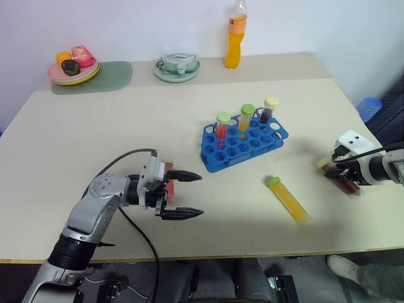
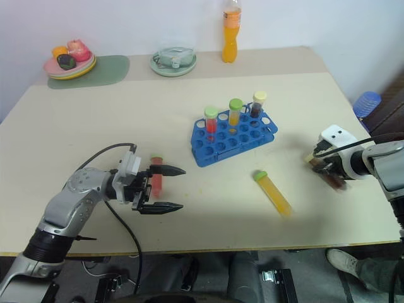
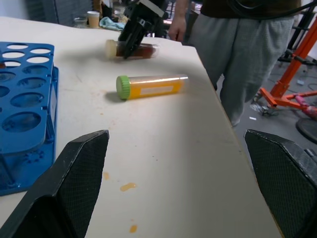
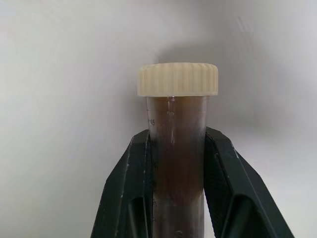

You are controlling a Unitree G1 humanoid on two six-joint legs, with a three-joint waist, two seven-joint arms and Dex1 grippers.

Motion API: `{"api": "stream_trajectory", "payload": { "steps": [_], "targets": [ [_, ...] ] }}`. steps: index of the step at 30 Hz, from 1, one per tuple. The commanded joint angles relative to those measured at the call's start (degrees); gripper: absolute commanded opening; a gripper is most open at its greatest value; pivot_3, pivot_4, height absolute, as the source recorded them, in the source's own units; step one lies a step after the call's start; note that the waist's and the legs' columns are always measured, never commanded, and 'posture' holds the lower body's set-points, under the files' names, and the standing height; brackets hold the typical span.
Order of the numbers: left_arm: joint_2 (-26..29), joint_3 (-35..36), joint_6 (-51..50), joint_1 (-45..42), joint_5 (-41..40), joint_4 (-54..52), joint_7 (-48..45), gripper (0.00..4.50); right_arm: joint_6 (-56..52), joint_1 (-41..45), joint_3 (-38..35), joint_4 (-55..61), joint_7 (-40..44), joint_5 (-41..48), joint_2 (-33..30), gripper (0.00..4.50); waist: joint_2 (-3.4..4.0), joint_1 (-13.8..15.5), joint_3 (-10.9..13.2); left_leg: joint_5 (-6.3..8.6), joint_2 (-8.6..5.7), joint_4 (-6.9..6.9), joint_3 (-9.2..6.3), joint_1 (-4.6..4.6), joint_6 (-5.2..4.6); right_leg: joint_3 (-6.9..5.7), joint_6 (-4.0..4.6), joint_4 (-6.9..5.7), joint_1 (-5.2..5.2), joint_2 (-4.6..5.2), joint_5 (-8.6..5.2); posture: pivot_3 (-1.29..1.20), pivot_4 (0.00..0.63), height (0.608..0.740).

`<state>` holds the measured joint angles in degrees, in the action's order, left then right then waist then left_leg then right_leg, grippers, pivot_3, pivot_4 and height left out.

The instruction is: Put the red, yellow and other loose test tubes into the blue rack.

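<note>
The blue rack (image 1: 243, 144) stands mid-table with three capped tubes upright in its back row. A loose yellow tube (image 1: 288, 199) with a green cap lies flat on the table in front of the rack. At the table's right side my right gripper (image 1: 339, 177) is shut on a dark-brown tube (image 4: 176, 148) with a cream cap, and it is tilted. My left gripper (image 1: 183, 196) is open at the front left and points toward the yellow tube (image 3: 151, 85). A red tube (image 2: 156, 182) lies close behind its fingers, partly hidden.
An orange drink bottle (image 1: 235, 35), a pale green dish (image 1: 177, 66) and a plate of toy food (image 1: 74, 66) on a green mat line the far edge. A person in grey trousers (image 3: 237, 49) stands beyond the table's right edge.
</note>
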<state>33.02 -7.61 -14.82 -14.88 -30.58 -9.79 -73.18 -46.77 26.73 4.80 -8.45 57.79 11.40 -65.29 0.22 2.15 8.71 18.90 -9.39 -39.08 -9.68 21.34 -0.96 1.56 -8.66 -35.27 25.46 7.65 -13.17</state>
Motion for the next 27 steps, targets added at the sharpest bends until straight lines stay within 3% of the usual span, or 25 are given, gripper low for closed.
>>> {"api": "stream_trajectory", "payload": {
  "steps": [1,5,12,21,27],
  "targets": [
    [0.03,0.98,0.60,-0.40,-0.44,-0.86,-0.10,4.50,3.01,-0.79,-7.04,6.26,1.64,4.59,1.19,0.75,0.00,0.10,0.00,0.00,0.00,0.00,0.00,0.00,0.00,0.00,0.00,0.00,0.00,0.00,0.00,0.00,0.150,0.740],
    [-0.44,1.01,2.11,-0.65,0.54,-0.02,0.41,4.50,4.48,0.12,-14.11,12.73,-2.20,10.94,9.65,0.75,-0.02,0.09,0.01,0.00,0.00,-0.02,-0.02,0.00,0.00,-0.01,0.00,0.01,-0.03,0.00,0.00,0.00,0.150,0.740],
    [-0.56,1.40,2.88,-0.31,0.43,0.45,0.65,4.50,20.82,-0.16,-21.77,11.58,-8.19,17.12,28.95,0.75,-0.03,0.10,0.01,0.00,0.00,-0.03,-0.05,-0.01,0.00,-0.03,0.01,0.01,-0.05,-0.01,0.01,0.00,0.150,0.740],
    [-0.38,1.91,3.84,-0.51,0.60,1.59,0.91,4.50,48.15,-0.58,-23.42,2.60,-22.83,9.16,44.28,0.75,-0.02,-0.51,0.01,-0.01,0.00,-0.01,-0.05,-0.07,0.01,-0.05,0.02,-0.06,-0.03,-0.04,0.02,0.00,0.150,0.740],
    [-0.59,1.98,4.18,-1.73,0.78,2.75,0.80,4.50,60.30,-0.10,-22.23,-6.17,-26.03,6.72,48.82,0.75,0.00,-1.93,0.00,-0.01,0.00,0.02,-0.09,-0.09,0.02,-0.11,0.02,-0.10,-0.03,-0.04,0.02,0.00,0.150,0.740]
  ]
}}
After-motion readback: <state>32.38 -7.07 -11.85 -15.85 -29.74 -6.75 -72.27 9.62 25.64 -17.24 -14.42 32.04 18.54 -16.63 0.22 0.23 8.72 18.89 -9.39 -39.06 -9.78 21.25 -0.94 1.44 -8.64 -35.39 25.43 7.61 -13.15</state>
